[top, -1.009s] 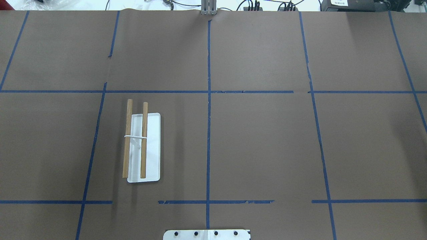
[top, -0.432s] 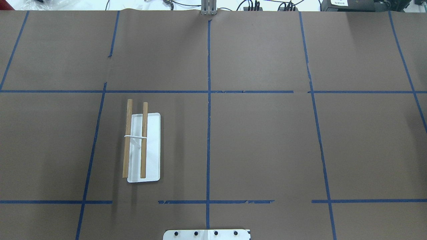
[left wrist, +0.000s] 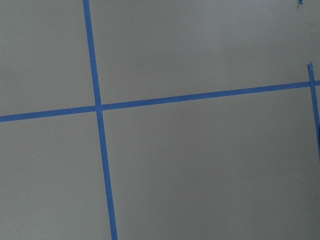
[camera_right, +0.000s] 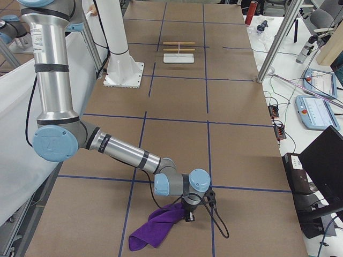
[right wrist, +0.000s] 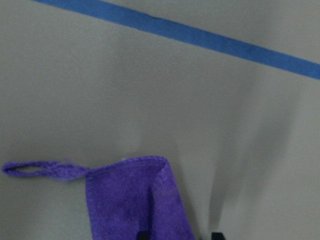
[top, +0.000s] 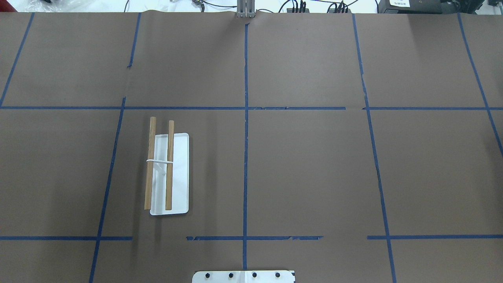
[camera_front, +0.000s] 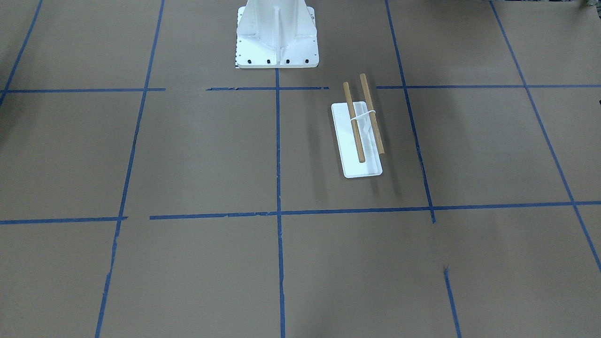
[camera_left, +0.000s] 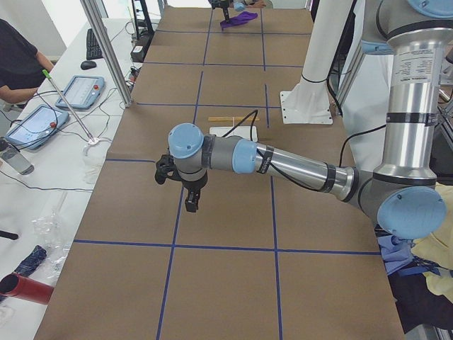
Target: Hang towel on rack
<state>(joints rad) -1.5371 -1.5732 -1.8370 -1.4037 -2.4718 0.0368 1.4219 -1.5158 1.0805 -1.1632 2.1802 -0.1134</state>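
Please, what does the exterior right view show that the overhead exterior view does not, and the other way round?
Only the exterior right view shows the purple towel, lying at the table's near end, and the right gripper down at it; whether the jaws hold it I cannot tell. Only the overhead exterior view shows the rack from straight above, and cables beyond the table's far edge. Both show the rack with its two wooden bars bare, the white pedestal base and the blue tape on the brown table.
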